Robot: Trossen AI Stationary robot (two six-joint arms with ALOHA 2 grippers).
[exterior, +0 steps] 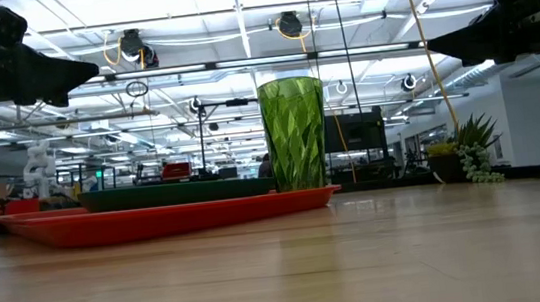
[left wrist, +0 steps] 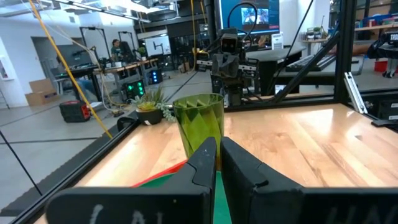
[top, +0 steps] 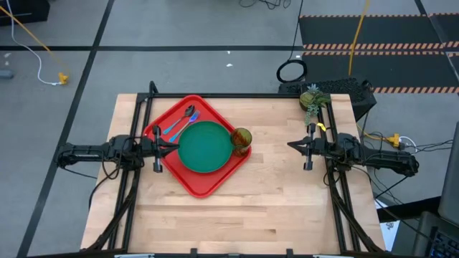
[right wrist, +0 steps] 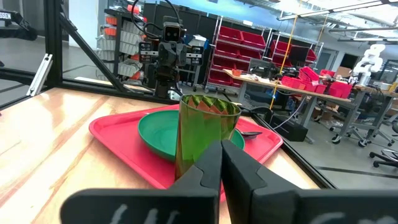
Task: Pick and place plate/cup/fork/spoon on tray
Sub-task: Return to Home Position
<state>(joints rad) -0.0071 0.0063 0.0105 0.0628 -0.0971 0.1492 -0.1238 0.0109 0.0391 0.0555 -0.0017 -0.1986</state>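
Observation:
The red tray [top: 192,183] lies left of the table's middle, turned cornerwise. The dark-green plate [top: 204,147] lies flat on it. The olive-green cup [top: 242,140] stands upright on the tray's right corner, beside the plate. The blue fork [top: 183,127] and the dark-bowled spoon [top: 189,111] lie side by side on the tray's far-left part. My left gripper [top: 172,145] is shut and empty, raised above the tray's left edge. My right gripper [top: 290,145] is shut and empty, raised above bare wood right of the cup. The cup also shows in both wrist views [left wrist: 199,124] [right wrist: 205,137].
A small potted plant [top: 312,100] stands at the far right of the table, near the right arm. Black frame rails run along the left, right and far edges. Bare wood lies between the tray and my right gripper and along the near side.

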